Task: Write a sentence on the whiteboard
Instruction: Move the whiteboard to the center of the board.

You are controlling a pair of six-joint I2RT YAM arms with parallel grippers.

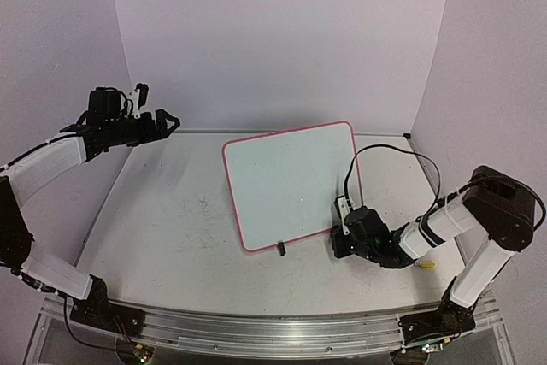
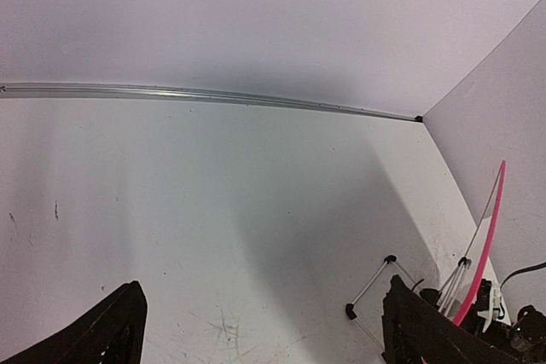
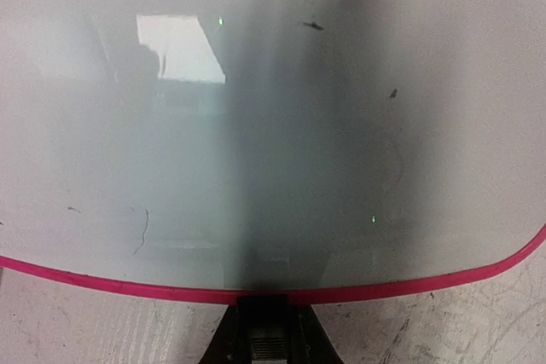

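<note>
Lilac walls, scuffed grey desk point(image 1: 171, 237). Top view: whiteboard point(image 1: 286, 181) sits right of centre, skewed, pink rim all round; left tool point(image 1: 167, 123) up at rear left, jaws wide apart, holding nothing; right tool point(image 1: 337, 238) low at the board's near right edge. Left wrist: both fingers point(image 2: 102, 334) far apart over the desk, board edge-on at far right. Right wrist: fingers point(image 3: 264, 334) closed together right at the rim point(image 3: 128, 283); can't tell if they pinch it.
</note>
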